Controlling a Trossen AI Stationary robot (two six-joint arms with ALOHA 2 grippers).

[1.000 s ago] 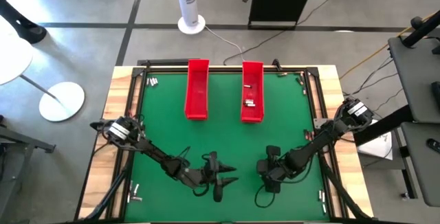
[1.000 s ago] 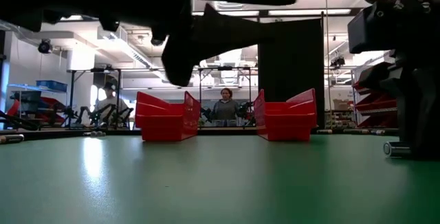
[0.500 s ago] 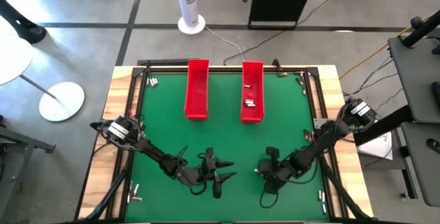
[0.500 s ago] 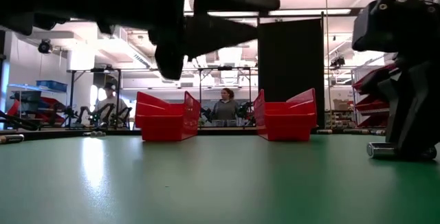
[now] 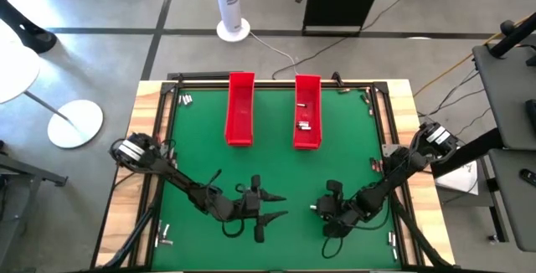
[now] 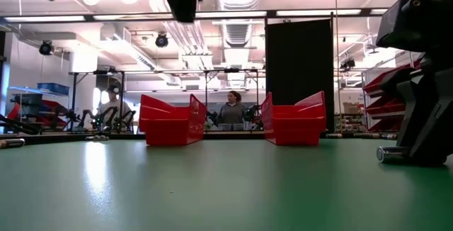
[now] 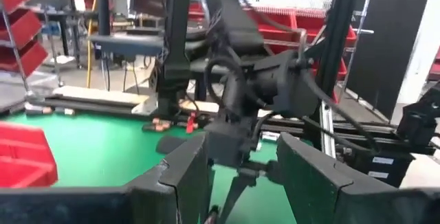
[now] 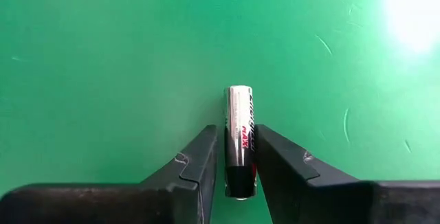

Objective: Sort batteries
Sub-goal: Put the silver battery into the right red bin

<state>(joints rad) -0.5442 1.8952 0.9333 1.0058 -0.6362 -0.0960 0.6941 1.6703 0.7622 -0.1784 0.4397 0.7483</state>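
Observation:
One silvery battery (image 8: 239,107) with a dark end lies on the green mat between the fingers of my right gripper (image 8: 237,138). That gripper (image 5: 322,210) is down at the mat near the table's near edge, right of centre. In the low view the battery (image 6: 387,153) sticks out beside it. My left gripper (image 5: 276,208) hangs open above the mat left of it, holding nothing; its fingers (image 7: 185,176) point at the right arm. More batteries (image 5: 303,125) lie in the right red tray (image 5: 307,89). My right gripper has the battery between its two fingers at the dark-end half (image 8: 240,152). The fingers come steeply from above, one on each long side. The battery lies flat on the mat, its silvery end (image 8: 238,93) reaching out past the fingertips.
Two long red trays stand side by side near the far edge, the left one (image 5: 240,110) showing nothing inside. Loose batteries lie near the corners (image 5: 186,99), (image 5: 165,239), (image 5: 392,239). Open green mat (image 5: 276,168) lies between trays and grippers. People sit beyond the table (image 6: 231,110).
My left gripper has risen, leaving the low view almost entirely, and has stayed open. My right gripper has barely moved, and the battery at its fingers lies about where it did a second ago.

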